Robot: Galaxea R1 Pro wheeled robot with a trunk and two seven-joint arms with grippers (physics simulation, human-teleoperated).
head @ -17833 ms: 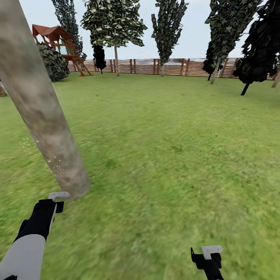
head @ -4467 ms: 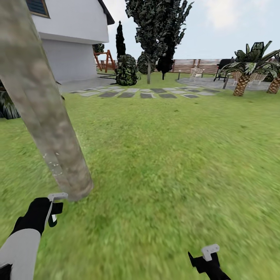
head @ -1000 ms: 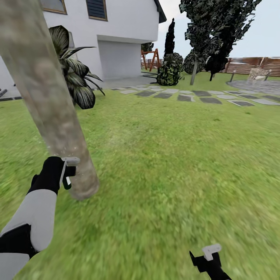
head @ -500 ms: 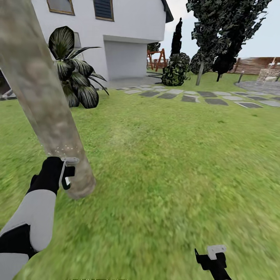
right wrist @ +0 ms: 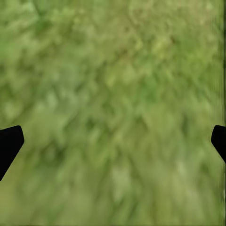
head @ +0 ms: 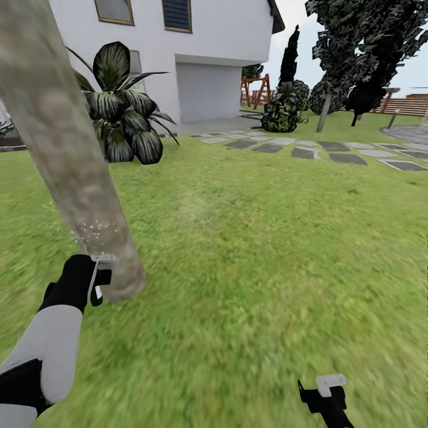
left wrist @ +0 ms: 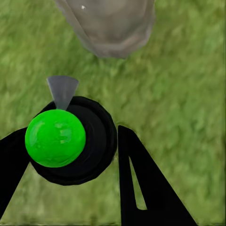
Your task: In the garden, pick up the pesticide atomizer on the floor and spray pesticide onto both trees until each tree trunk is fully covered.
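The left gripper (head: 95, 279) sits at about eight o'clock in the head view, its fingers (left wrist: 141, 183) clamped on the pesticide atomizer (left wrist: 70, 141), whose grey nozzle points at the tree trunk (head: 71, 166) just beside it. Small white specks dot the bark a little above the nozzle. The trunk leans up toward eleven o'clock from the grass floor (head: 255, 261). A dark broad-leaved plant (head: 122, 122) stands at eleven o'clock before a white house (head: 196, 53). Grey stepping stones (head: 309, 148) lie toward one o'clock. The right gripper (head: 324, 395) hangs at five o'clock over grass, fingers (right wrist: 9, 143) spread wide and empty.
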